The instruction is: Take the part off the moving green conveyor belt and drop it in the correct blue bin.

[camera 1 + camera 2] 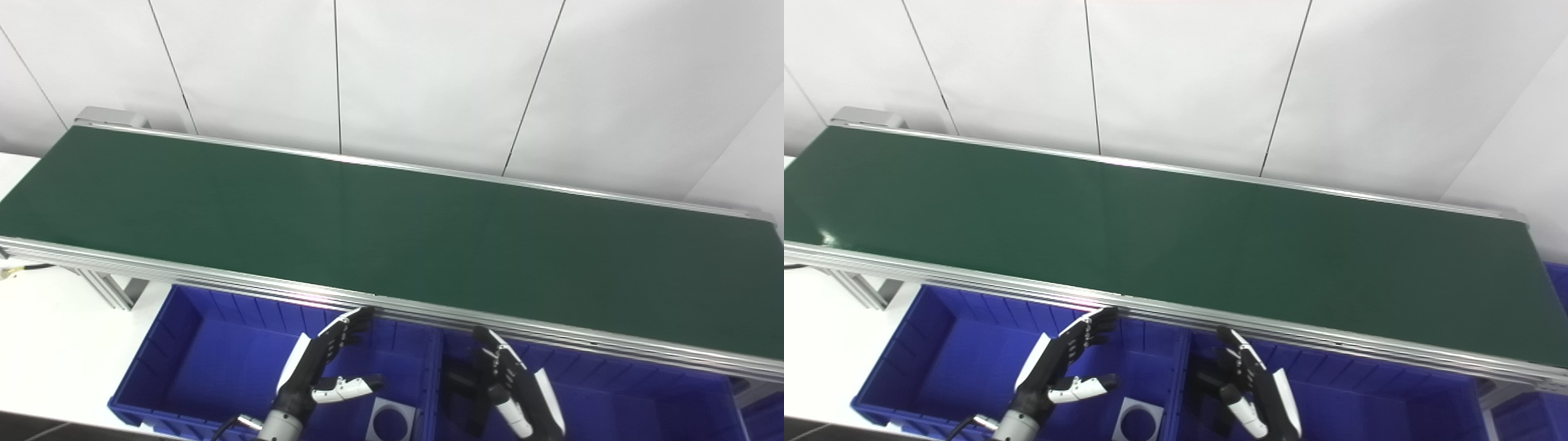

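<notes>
Green conveyor belt (380,233): runs from 9 o'clock to 3 o'clock across mid-frame, aluminium side rails along both long edges; its surface shows bare, no part visible on it in either eye view.

Gray square part with round hole (391,421): lies flat on the floor of the left blue bin, at 6 o'clock, close to that bin's right wall.

Left blue bin (184,343): sits below the belt's near rail, at 7 o'clock; ribbed inner walls.

Right blue bin (643,392): adjoins the left bin's right side, at 5 o'clock; dark objects show in its left end behind the right hand, too obscured to identify.

Left hand (318,367): over the left bin, released, fingers spread and reaching toward the near rail, thumb out toward 3 o'clock; holds nothing; the gray part sits just beside it at its 4 o'clock.

Right hand (508,386): over the left end of the right bin, released, fingers apart and pointing toward 11 o'clock; holds nothing.

White counter (55,343): carries the bins, bare at 8 o'clock.

White panelled wall (429,79): behind the belt, at 12 o'clock.
</notes>
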